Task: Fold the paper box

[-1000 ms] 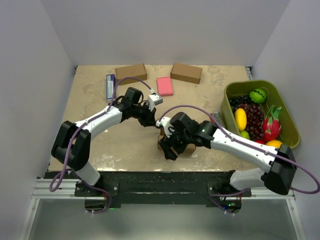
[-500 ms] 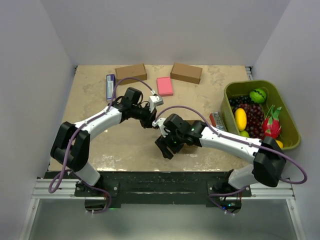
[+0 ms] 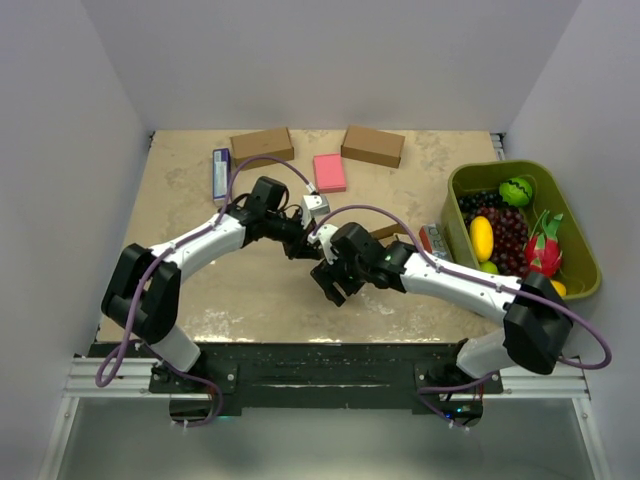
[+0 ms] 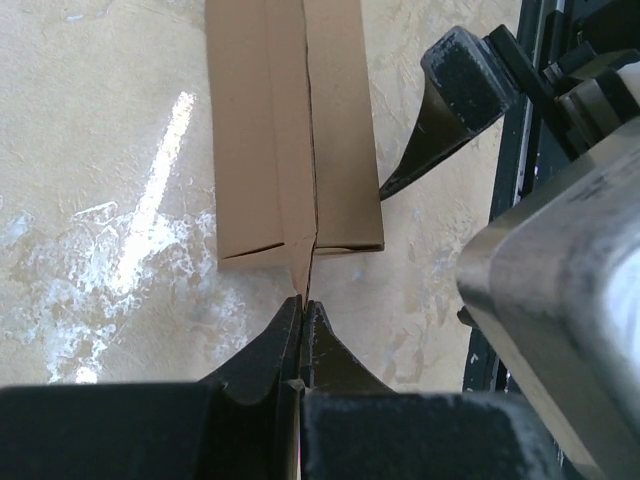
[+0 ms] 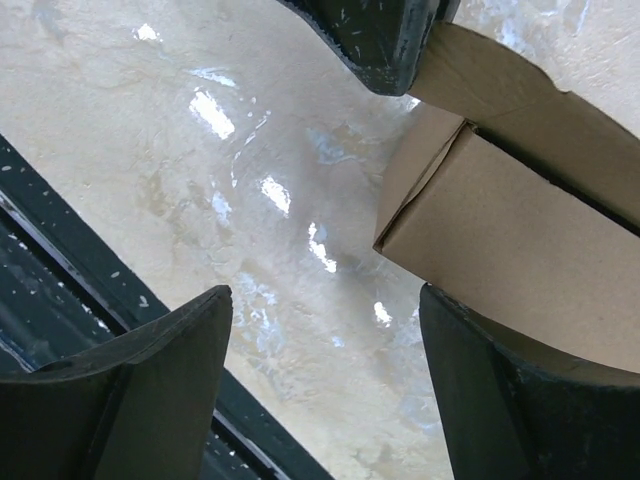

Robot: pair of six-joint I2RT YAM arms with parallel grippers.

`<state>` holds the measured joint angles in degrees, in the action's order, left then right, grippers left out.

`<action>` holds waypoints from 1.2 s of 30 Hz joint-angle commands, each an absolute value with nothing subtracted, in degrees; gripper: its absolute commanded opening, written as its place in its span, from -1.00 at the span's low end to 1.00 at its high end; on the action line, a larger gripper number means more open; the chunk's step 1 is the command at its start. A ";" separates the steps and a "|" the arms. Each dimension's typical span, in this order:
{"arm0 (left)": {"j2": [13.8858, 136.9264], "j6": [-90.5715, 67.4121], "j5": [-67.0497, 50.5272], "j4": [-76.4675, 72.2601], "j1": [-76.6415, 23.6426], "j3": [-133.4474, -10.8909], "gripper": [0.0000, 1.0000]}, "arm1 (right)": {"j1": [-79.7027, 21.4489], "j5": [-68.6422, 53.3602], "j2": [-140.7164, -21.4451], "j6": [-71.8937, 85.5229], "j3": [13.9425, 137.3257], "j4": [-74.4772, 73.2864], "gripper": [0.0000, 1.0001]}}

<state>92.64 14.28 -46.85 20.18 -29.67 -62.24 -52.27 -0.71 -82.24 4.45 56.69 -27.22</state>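
The paper box [image 4: 290, 130] is a slim brown folded carton, with a thin flap running along its middle. My left gripper [image 4: 302, 300] is shut on the near tip of that flap. In the top view the left gripper [image 3: 303, 245] sits mid-table, and the box [image 3: 388, 232] is mostly hidden under the right arm. My right gripper [image 5: 325, 295] is open, its jaws wide apart over bare table, and the box's corner [image 5: 500, 220] is just beside its right finger [image 5: 510, 390]. From above, the right gripper [image 3: 333, 285] is just near of the left one.
Two ready-made brown boxes [image 3: 262, 147] [image 3: 372, 146] and a pink pad [image 3: 329, 172] lie at the back. A blue packet [image 3: 221, 172] lies back left. A green bin [image 3: 498, 167] of fruit stands on the right, with a small remote-like item [image 3: 434, 240] beside it. The black front rail [image 3: 330, 352] lies close by.
The right gripper has moved away from the front edge toward the left gripper and opened a little wider. The box now lies further back, under the right arm. The left gripper stays shut.
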 commanded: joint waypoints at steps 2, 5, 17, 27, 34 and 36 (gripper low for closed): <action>92.11 13.37 -46.07 20.92 -30.50 -62.67 -1.00 | -51.50 0.71 -81.74 0.88 57.30 -20.04 0.64; 93.42 12.30 -42.28 21.70 -29.80 -63.54 -1.00 | -51.50 -1.84 -79.28 0.26 59.23 -22.67 0.85; 92.46 15.55 -48.42 25.75 -27.16 -64.86 -1.00 | -51.33 10.52 -69.69 -5.37 63.01 -27.59 0.98; 91.15 20.48 -51.68 32.26 -25.31 -65.92 -1.00 | -50.45 6.76 -73.64 -20.38 64.95 -28.39 0.98; 89.74 20.92 -52.47 32.61 -25.05 -65.39 -1.00 | -43.60 -2.71 -75.58 -25.75 64.42 -22.77 0.98; 89.56 21.01 -52.38 32.69 -25.05 -65.30 -1.00 | -41.49 -6.23 -76.81 -26.97 64.86 -22.68 0.98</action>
